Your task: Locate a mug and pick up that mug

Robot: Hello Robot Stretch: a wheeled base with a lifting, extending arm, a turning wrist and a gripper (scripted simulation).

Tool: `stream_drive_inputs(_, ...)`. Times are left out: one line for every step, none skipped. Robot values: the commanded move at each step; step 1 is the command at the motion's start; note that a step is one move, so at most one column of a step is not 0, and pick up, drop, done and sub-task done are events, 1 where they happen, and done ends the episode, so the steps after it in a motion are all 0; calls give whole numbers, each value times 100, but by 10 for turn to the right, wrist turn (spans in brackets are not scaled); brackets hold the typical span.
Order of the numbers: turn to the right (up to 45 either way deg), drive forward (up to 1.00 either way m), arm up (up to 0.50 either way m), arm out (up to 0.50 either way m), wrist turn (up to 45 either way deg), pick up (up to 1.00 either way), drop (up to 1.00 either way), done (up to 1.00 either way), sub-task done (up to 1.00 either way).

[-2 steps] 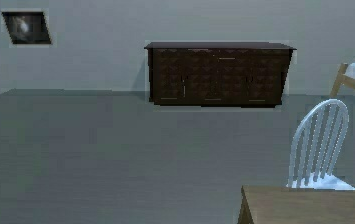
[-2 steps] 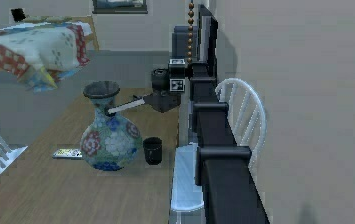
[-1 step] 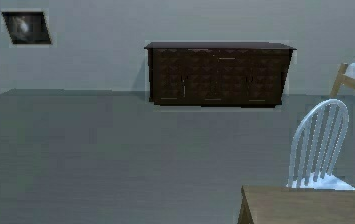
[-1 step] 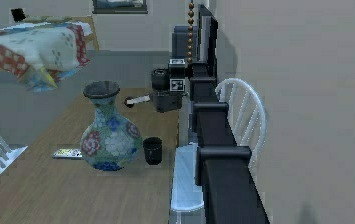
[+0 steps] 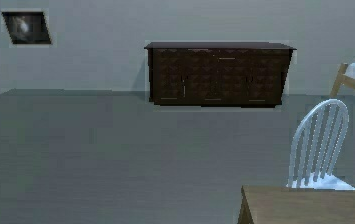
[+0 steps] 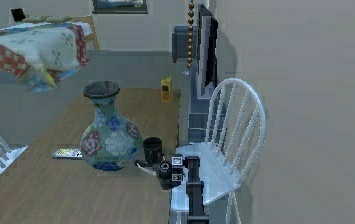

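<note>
Forward view: dark sideboard against the far wall. Framed picture high at the left. White chair at the right, and a corner of the table at the bottom right.

Arm side view: patterned vase upright on the table. A small dark mug stands on the wood just beside the vase's foot, on the arm's side. The gripper, at the end of the arm, is at the mug. Whether it is over, beside or touching the mug, I cannot tell. I also cannot tell whether the claw is apart or together, or whether it holds anything. A flat light-coloured thing lies on the vase's other side.

Judgement: this is the final approach to the grasp. Best done with small corrections, fingers set either side of the mug's body, working from the side away from the vase. Lift straight up before drawing back. Main risk: nudging the mug into the vase.
</note>
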Motion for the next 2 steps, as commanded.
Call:
stream_drive_inputs(0, 0, 0, 0, 0, 100, 0, 0, 0)
stream_drive_inputs(0, 0, 10, 0, 0, 0, 0, 0, 0)
